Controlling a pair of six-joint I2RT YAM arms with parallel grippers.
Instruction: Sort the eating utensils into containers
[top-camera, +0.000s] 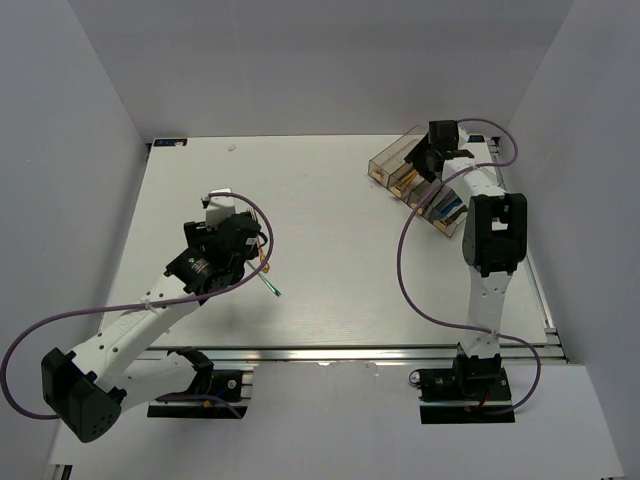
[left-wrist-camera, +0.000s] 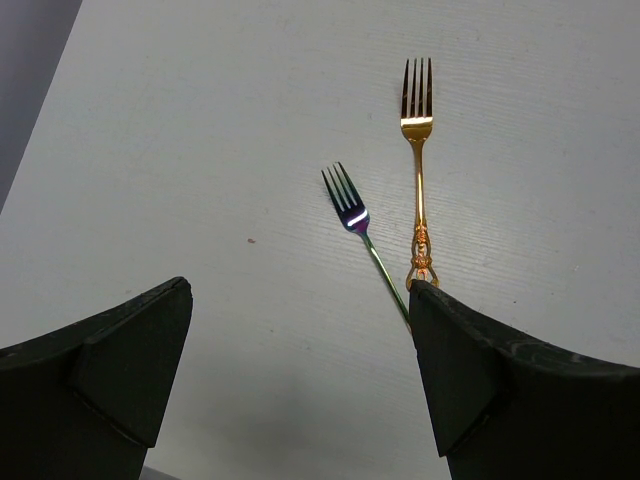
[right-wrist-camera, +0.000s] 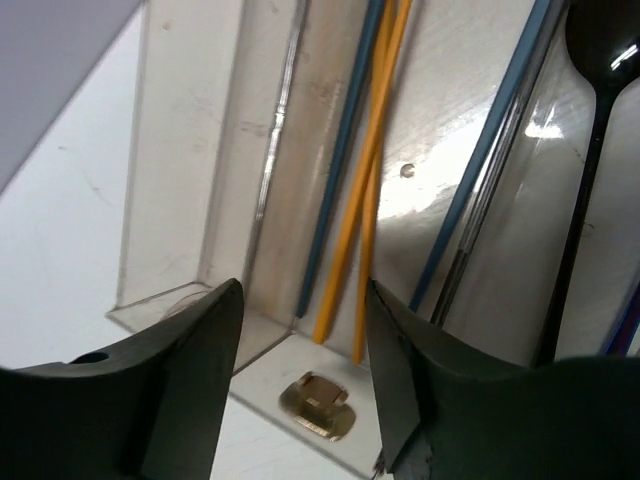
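Two forks lie side by side on the white table, a gold fork (left-wrist-camera: 418, 170) (top-camera: 265, 263) and a shorter teal-sheened fork (left-wrist-camera: 349, 207) (top-camera: 273, 290). My left gripper (left-wrist-camera: 300, 290) (top-camera: 245, 262) hangs open over their handle ends, and its right finger hides the handle tips. Over the clear containers (top-camera: 390, 158) (right-wrist-camera: 190, 150) at the back right, my right gripper (right-wrist-camera: 302, 300) (top-camera: 425, 165) stands open with nothing between its fingers. Below it one bin holds gold chopsticks (right-wrist-camera: 370, 180) and a dark blue chopstick (right-wrist-camera: 340, 160). The bin beside it holds a black spoon (right-wrist-camera: 585, 200).
A small gold clasp-like piece (right-wrist-camera: 318, 405) sits just outside the bin's end wall. White walls close in the table on the left, back and right. Purple cables loop from both arms over the near part of the table (top-camera: 330, 220).
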